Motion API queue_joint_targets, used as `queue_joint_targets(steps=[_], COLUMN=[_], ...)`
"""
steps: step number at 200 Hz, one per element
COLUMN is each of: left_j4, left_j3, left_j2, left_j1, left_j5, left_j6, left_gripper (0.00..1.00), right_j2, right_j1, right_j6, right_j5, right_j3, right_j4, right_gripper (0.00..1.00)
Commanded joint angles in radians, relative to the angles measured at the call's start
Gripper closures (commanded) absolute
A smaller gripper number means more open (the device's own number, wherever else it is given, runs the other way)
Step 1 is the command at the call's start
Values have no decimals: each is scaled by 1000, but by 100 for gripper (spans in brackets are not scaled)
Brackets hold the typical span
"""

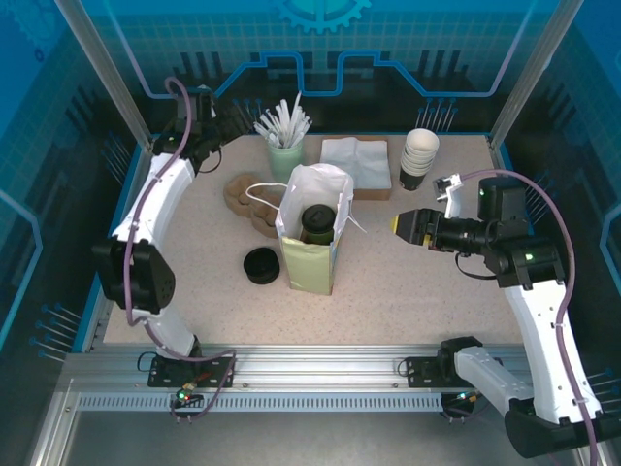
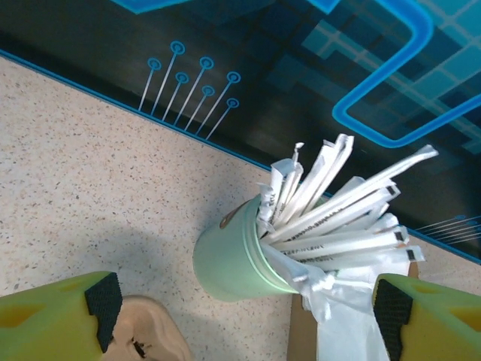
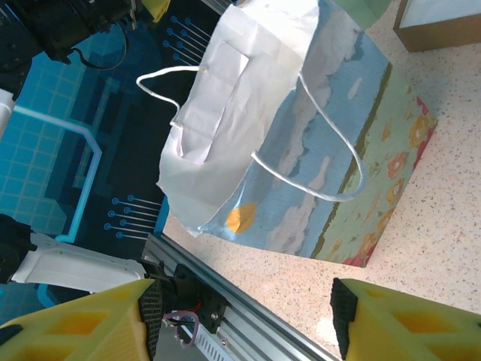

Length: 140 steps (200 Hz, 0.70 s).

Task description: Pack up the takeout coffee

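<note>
Right gripper (image 3: 244, 304) hangs released, jaws apart and empty, facing the paper bag (image 3: 301, 128) across bare tabletop (image 3: 451, 226). Left gripper (image 2: 248, 304) is spread wide, empty, left of the straw cup (image 2: 233, 259) near the back edge. The takeout coffee (image 1: 316, 221) stands inside the bag, lid up

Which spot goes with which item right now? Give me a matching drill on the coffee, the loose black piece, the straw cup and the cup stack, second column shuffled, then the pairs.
Things:
1. takeout coffee
2. black round piece
3. green cup of straws
4. stack of white cups

Places, as seen from the top camera:
A. far right part of the table, beside the napkin box
B. inside the paper bag
C. on the table just left of the paper bag
D. behind the paper bag, near the far edge

Pairs: 1-B, 2-C, 3-D, 4-A.
</note>
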<state>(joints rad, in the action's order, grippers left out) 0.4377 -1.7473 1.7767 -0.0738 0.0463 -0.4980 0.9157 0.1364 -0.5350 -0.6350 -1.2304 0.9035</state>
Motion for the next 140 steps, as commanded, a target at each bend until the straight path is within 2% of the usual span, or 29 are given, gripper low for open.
queue_joint_targets(steps=[1, 33, 107, 140], left_j4=[-14, -2, -27, -10], left_j3=[-81, -133, -194, -222], left_j2=[59, 130, 240, 249], left_j1=[8, 8, -3, -39], left_j5=[-79, -97, -164, -134], left_j6=[4, -4, -29, 21], left_gripper=[15, 20, 40, 41], right_j2=[-17, -10, 20, 41], right_j1=[-5, -5, -4, -5], right_j6=[-17, -2, -36, -29], right_j5=[7, 30, 46, 49], right_j3=[37, 58, 94, 97], right_j4=[-71, -78, -146, -150], right_gripper=[38, 38, 39, 40])
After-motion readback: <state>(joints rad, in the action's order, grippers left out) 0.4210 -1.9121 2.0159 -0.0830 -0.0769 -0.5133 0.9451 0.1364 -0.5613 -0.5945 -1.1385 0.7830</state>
